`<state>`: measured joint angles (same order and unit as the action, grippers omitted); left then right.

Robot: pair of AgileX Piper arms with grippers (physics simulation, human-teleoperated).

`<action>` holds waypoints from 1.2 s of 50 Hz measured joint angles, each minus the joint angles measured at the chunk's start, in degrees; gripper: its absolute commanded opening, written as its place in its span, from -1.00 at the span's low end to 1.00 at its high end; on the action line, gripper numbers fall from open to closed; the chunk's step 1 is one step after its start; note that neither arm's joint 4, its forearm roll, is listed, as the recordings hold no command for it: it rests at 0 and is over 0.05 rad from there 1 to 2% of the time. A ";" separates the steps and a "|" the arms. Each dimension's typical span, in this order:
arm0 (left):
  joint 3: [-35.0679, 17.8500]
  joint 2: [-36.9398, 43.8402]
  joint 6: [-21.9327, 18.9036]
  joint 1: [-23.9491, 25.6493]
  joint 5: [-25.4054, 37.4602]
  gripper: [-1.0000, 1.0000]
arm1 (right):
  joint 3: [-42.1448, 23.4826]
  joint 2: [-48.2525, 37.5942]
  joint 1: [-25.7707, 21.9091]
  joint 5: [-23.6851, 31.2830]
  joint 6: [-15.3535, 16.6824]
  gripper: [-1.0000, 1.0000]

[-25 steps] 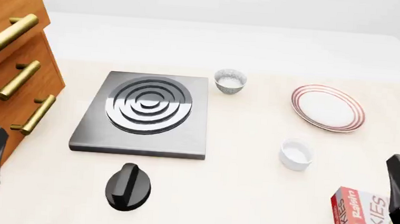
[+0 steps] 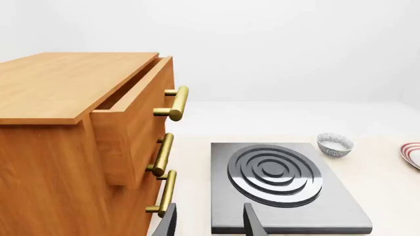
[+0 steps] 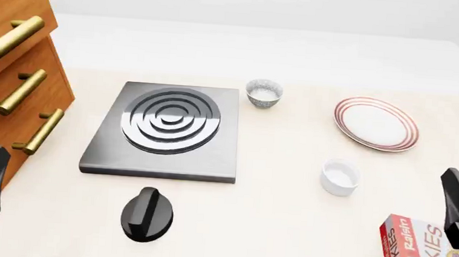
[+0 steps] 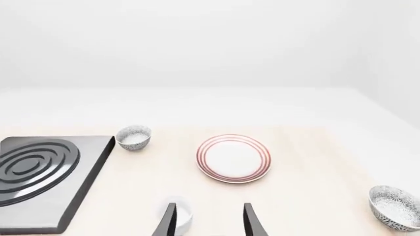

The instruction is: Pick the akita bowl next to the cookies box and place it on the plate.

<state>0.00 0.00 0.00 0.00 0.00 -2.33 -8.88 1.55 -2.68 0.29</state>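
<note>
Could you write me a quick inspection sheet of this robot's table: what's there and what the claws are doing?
Surface: pale table, no spills seen.
Job's things: speckled bowl shows only in the right wrist view; a matching second bowl sits beyond the stove; ringed plate bare; cookies box at the near right edge.
Clutter: white ramekin, black knob, stove.
Claws: left claw and right claw both open, holding nothing.
Cables: nothing seen.
Surroundings: wooden drawers on the left, top drawer partly out; plain white backdrop.
</note>
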 measured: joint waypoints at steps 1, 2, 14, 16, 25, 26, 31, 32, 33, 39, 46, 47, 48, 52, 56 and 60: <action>0.00 0.00 0.00 0.00 0.00 1.00 | -0.35 -0.41 0.15 0.18 0.02 1.00; 0.00 0.00 0.00 0.00 0.00 1.00 | -0.70 -0.77 0.33 0.41 0.05 1.00; 0.00 0.00 0.00 0.00 0.00 1.00 | -5.12 -7.04 2.64 2.80 0.76 1.00; 0.00 0.00 0.00 0.00 0.00 1.00 | -5.97 -8.08 2.99 3.36 0.94 1.00; 0.00 0.00 0.00 0.00 0.00 1.00 | -9.72 -12.40 4.67 5.87 1.76 1.00; 0.00 0.00 0.00 0.00 0.00 1.00 | -10.15 -12.80 4.85 6.17 1.87 1.00; 0.00 0.00 0.00 0.00 0.00 1.00 | -12.71 -15.33 5.99 7.75 2.41 1.00; 0.00 0.00 0.00 0.00 0.00 1.00 | -13.28 -15.82 6.21 8.09 2.49 1.00; 0.00 0.00 0.00 0.00 0.00 1.00 | -13.87 -16.48 6.47 8.39 2.56 1.00; 0.00 0.00 0.00 0.00 0.00 1.00 | -17.37 -20.33 7.63 10.05 3.14 1.00; 0.00 0.00 0.00 0.00 0.00 1.00 | -21.70 -24.70 9.04 12.13 3.44 1.00; 0.00 0.00 0.00 0.00 0.00 1.00 | -22.28 -25.25 9.22 12.42 3.51 1.00; 0.00 0.00 0.00 0.00 0.00 1.00 | -22.90 -25.81 9.40 12.74 3.55 1.00; 0.00 0.00 0.00 0.00 0.00 1.00 | -25.57 -28.18 10.27 14.16 3.72 1.00; 0.00 0.00 0.00 0.00 0.00 1.00 | -28.30 -30.72 11.42 15.66 3.91 1.00; 0.00 0.00 0.00 0.00 0.00 1.00 | -30.93 -32.95 12.21 17.31 3.64 1.00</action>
<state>0.00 0.00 0.00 0.00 0.00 -33.26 -41.83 13.77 14.63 3.92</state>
